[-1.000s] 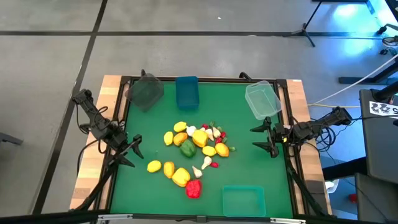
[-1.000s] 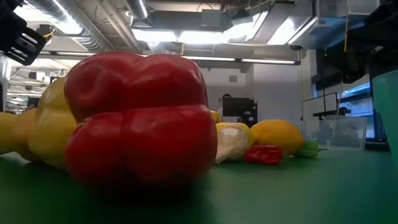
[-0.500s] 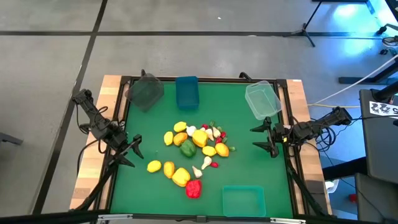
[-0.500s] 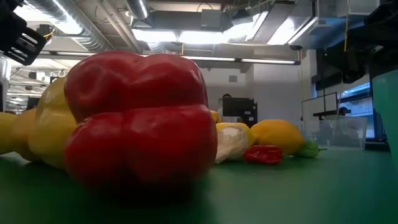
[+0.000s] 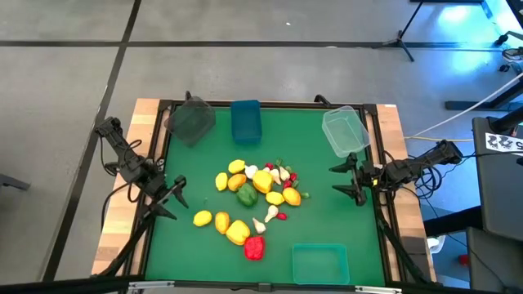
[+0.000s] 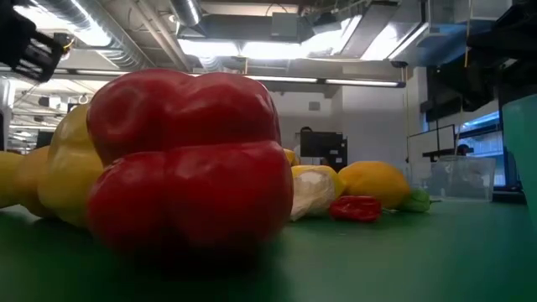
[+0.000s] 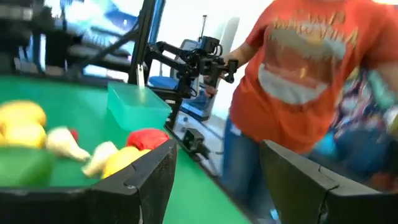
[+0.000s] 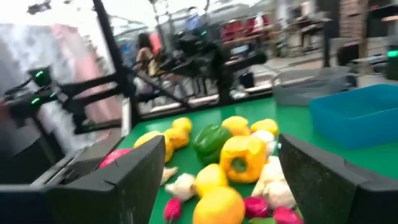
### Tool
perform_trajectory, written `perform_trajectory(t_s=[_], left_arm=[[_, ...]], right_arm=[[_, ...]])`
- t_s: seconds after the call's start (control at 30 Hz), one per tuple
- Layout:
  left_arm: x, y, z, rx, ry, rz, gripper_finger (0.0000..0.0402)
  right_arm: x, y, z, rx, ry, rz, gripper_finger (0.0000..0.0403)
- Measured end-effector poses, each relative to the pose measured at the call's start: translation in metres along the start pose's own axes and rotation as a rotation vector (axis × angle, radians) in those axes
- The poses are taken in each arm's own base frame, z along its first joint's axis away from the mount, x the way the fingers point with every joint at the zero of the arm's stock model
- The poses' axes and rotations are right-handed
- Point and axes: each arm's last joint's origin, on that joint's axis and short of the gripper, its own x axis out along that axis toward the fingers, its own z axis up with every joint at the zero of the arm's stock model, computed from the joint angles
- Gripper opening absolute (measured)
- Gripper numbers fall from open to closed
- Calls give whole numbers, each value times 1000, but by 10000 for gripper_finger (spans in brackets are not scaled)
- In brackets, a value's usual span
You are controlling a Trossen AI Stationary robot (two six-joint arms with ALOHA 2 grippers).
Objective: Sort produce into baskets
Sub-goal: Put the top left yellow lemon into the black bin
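From the high view, I judge that sorting has not started: all the produce (image 5: 253, 200) lies heaped at the middle of the green tabletop (image 5: 327, 175), and none of it sits in a bin as far as I can see. The dark grey basket (image 5: 190, 121) sits at the far left corner, the blue basket (image 5: 245, 121) just beside it along the far edge, the clear basket (image 5: 344, 131) at the far right corner, and the teal basket (image 5: 319, 263) at the near edge toward the right. My left gripper (image 5: 174, 198) hangs by the left edge with its fingers apart and nothing between them; my right gripper (image 5: 350, 180) hangs by the right edge, likewise spread and empty.

In the low view a red bell pepper (image 6: 189, 164) fills most of the picture and hides much of the pile; behind it I make out a yellow pepper (image 6: 71, 168), a white garlic piece (image 6: 315, 191), a small red bit (image 6: 356, 208) and a yellow fruit (image 6: 373, 182).

The left wrist view shows the teal basket (image 7: 138, 106) past my open fingers, and a person in an orange shirt (image 7: 311, 68) beyond the table, cut off by the frame.

The right wrist view gives the clearest look at the pile: a green pepper (image 8: 211, 142) and yellow pepper (image 8: 242, 155) packed close. Next, I would pick an outlying piece, since the middle ones touch.
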Motion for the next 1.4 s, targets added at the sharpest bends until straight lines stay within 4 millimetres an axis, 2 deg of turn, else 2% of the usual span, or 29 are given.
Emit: perform_trajectory(t_s=[0.13,0.3,0.37,0.43,0.57,0.63,0.77,0.87,0.97,1.13,1.4], left_arm=[[0,0,0,147,0,3,227],[0,3,1,169,-14,64,227],[0,6,3,173,-37,139,227],[0,8,10,125,-116,208,227],[-7,10,34,-46,-398,338,227],[-13,11,47,-92,-547,378,227],[-29,10,69,-270,-842,308,227],[-38,9,76,-348,-962,264,227],[-41,10,79,-300,-1000,320,227],[-42,10,79,-409,-1032,262,227],[-39,11,77,-487,-1007,228,227]], right_arm=[[-1,-2,9,189,-110,-96,303],[-4,-5,23,429,-304,-217,303],[-6,-7,30,487,-389,-263,303],[-9,-8,37,545,-473,-290,303],[-17,-9,51,649,-623,-265,303],[-20,-9,55,663,-663,-248,303],[-21,-8,60,648,-672,-217,303],[-22,-7,66,640,-682,-205,303],[-22,-7,68,611,-678,-213,303],[-22,-7,68,571,-662,-227,303],[-21,-7,66,564,-645,-264,303]])
